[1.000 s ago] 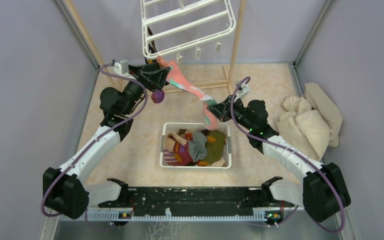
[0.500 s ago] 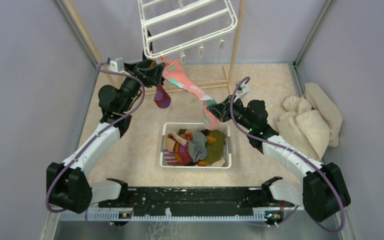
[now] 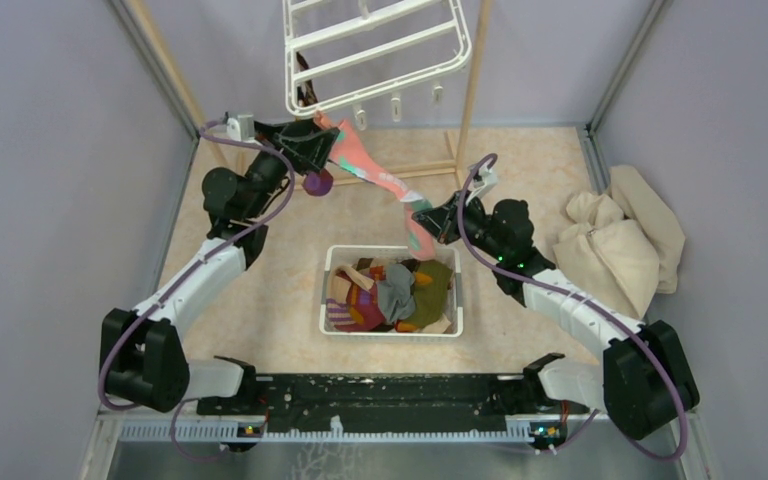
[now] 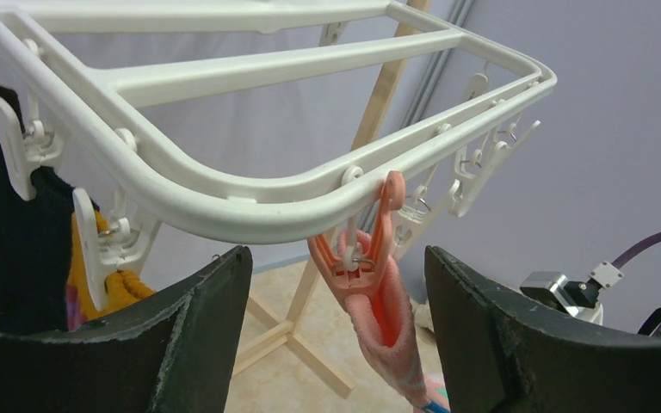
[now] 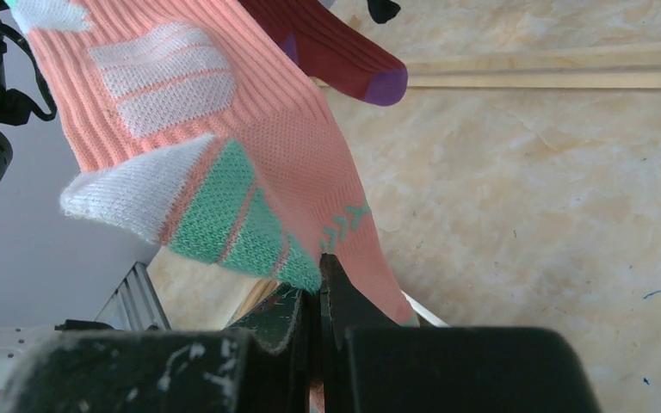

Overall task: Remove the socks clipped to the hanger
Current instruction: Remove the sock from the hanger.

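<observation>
Pinching the pink sock [image 3: 360,165] by its lower end at mid-frame, the right gripper [image 3: 422,218] is pressing its fingers tight together. The sock's top is hanging from a clip [image 4: 379,228] on the hanger [image 4: 224,211], upper centre. The left gripper [image 4: 336,258] is gaping wide around that clip, empty.

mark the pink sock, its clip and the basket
pink sock [image 5: 284,120]: right wrist view, ribbed leg.
pink clip [image 4: 372,245]: left wrist view, clip body under the frame.
white basket [image 3: 390,333]: top external view, near rim.
</observation>
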